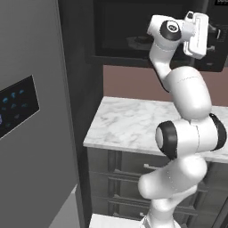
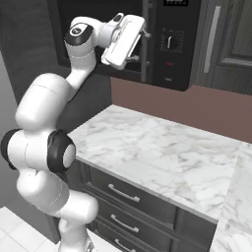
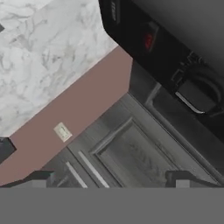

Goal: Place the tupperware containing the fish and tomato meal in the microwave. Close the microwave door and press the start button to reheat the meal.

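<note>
The white arm with dark joints reaches up from the base to the boxy dark grey-black microwave mounted above the white-and-grey marbled stone counter. Its two-finger gripper is held high, in front of the microwave's right part, just beside the black control panel with its round knob. In the hand view the two dark finger tips stand far apart at the bottom corners, with nothing between them.

The dark grey framed microwave door with its large dark glass window looks shut flat against the appliance in the left base view. Something pale shows dimly behind the glass, too dark to identify. The tupperware and its meal cannot be made out with certainty in any picture.

The hand view, rolled to one side, shows the control panel with a small red-lit button and the knob. Past these lie a dull pink-brown backsplash wall carrying a small pale outlet plate, and a dark grey panelled cabinet door.

At the left edge of the counter stands a tall grey fridge with a dark display of blue symbols. Dark grey drawers with slim metal handles sit under the counter's front edge.
</note>
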